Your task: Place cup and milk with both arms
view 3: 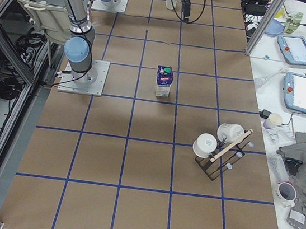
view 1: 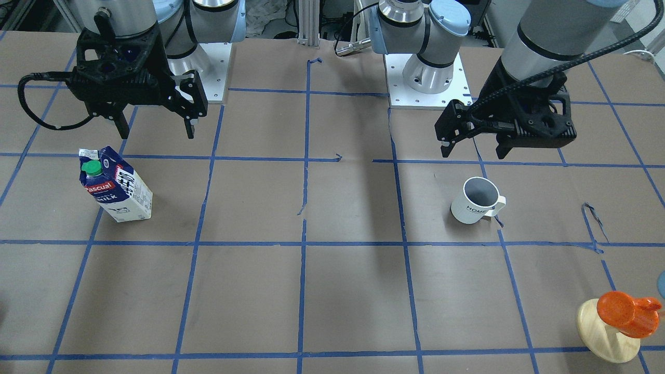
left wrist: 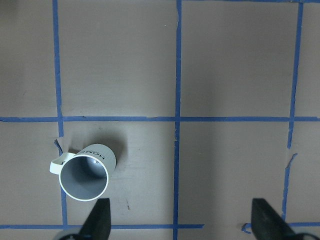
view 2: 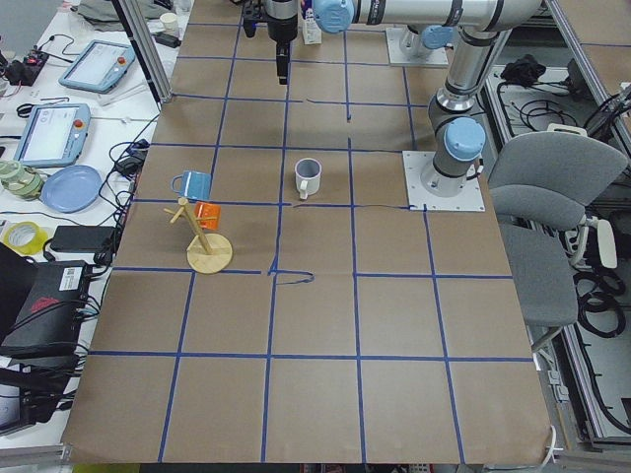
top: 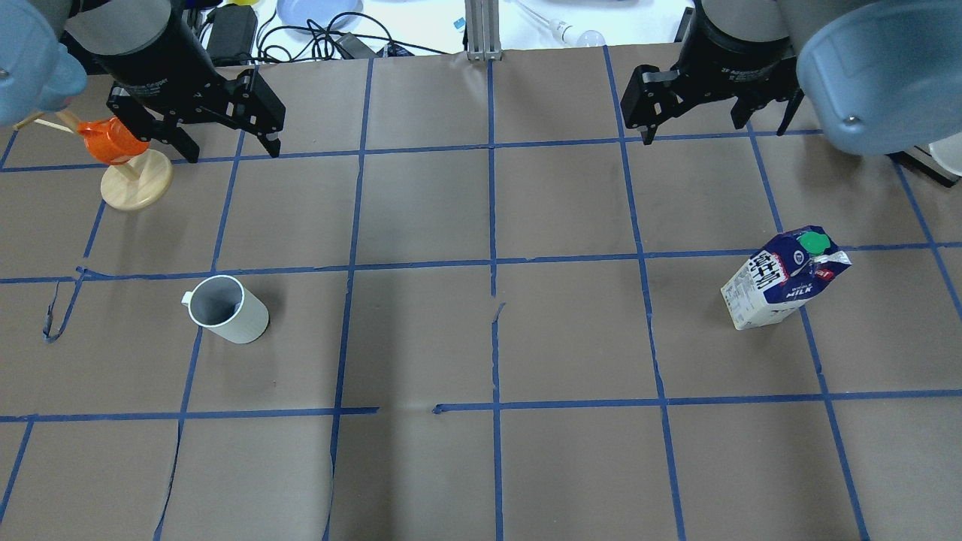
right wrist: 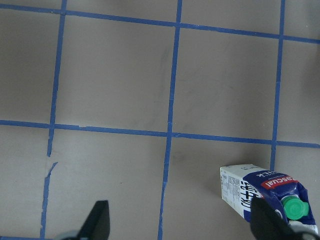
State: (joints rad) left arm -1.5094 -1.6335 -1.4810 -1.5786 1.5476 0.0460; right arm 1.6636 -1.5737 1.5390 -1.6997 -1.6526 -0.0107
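Note:
The cup [view 1: 475,200] is a white mug with a dark grey inside, upright on the brown table; it also shows in the overhead view [top: 225,309] and the left wrist view [left wrist: 85,172]. My left gripper [view 1: 473,154] hangs open and empty above the table, a little back from the cup; it also shows overhead [top: 231,152]. The milk [view 1: 117,184] is a blue and white carton with a green cap, upright; it also shows overhead [top: 782,279] and in the right wrist view [right wrist: 265,192]. My right gripper [view 1: 157,136] hangs open and empty above the table, just behind the milk.
An orange mug [view 1: 626,311] hangs on a wooden stand with a round base [top: 137,188] at the far edge on my left side. A black rack with white mugs [view 3: 219,146] stands on my right side. Blue tape lines grid the table [top: 496,225].

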